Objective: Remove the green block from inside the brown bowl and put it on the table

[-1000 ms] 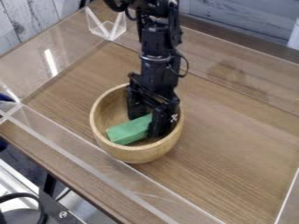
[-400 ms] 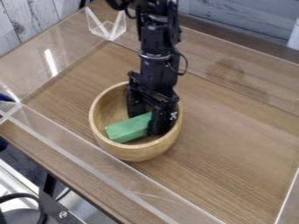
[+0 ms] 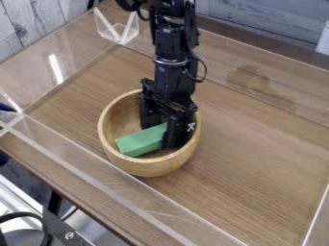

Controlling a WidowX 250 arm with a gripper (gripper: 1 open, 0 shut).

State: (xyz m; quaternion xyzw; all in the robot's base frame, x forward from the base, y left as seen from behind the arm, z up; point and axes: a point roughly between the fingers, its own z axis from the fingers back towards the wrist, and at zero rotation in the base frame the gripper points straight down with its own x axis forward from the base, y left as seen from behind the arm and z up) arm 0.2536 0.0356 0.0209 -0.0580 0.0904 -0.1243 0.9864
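Gripper (image 3: 168, 123) down inside the bowl (image 3: 122, 156), jaws spread wide, not clamped on anything yet. Block (image 3: 141, 141) lies in the bowl, right at the fingers. Nothing lifted so far; grasp, lift and set-down on the bench (image 3: 257, 173) all remain.

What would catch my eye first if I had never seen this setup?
Probably the black robot arm reaching steeply down from the top middle into the brown bowl near the centre of the table. Next comes the bright green block lying inside the bowl, at the foot of the arm's tool, whose jaws stand open. Clear walls edge the wooden surface.
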